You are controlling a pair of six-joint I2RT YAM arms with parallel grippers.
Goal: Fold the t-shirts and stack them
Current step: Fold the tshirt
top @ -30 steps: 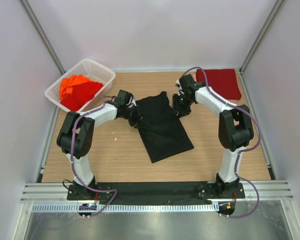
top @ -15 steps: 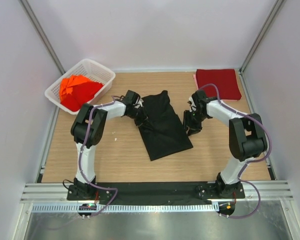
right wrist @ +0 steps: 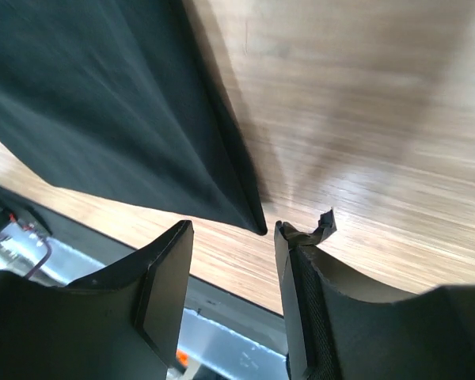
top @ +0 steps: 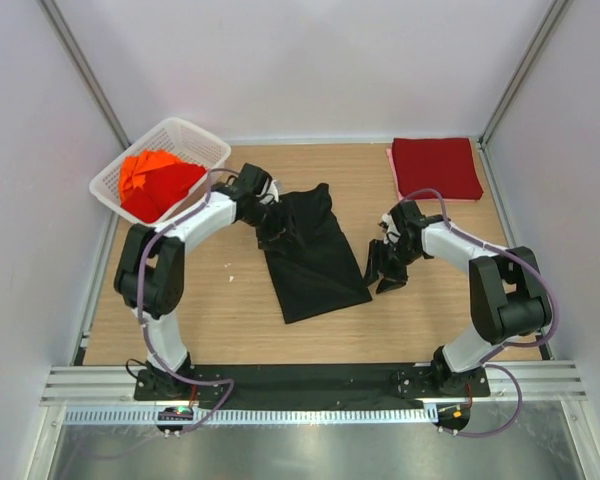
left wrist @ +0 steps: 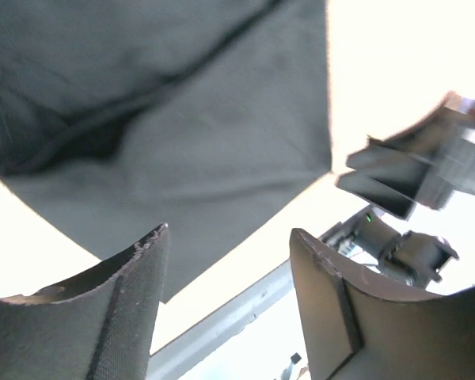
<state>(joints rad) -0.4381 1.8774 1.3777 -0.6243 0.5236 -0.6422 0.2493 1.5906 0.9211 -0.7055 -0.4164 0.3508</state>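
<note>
A black t-shirt [top: 312,258] lies folded lengthwise mid-table. My left gripper [top: 269,224] hovers at its far left edge, open, with only cloth [left wrist: 182,111] beyond its empty fingertips [left wrist: 146,261]. My right gripper [top: 384,272] stands open just off the shirt's near right corner; in the right wrist view that corner [right wrist: 253,222] points into the gap of the gripper [right wrist: 233,231] without being pinched. A dark red t-shirt [top: 437,167] lies folded at the far right. Bright orange-red t-shirts [top: 142,172] are heaped in the basket.
The white lattice basket [top: 195,128] stands at the far left corner. Grey walls close in the table on three sides. A black strip and metal rail [top: 310,385] run along the near edge by the arm bases.
My left gripper has opened and let go of the black t-shirt, which has shifted toward the near left. My right gripper has come nearer along the shirt's right edge and opened a little.
</note>
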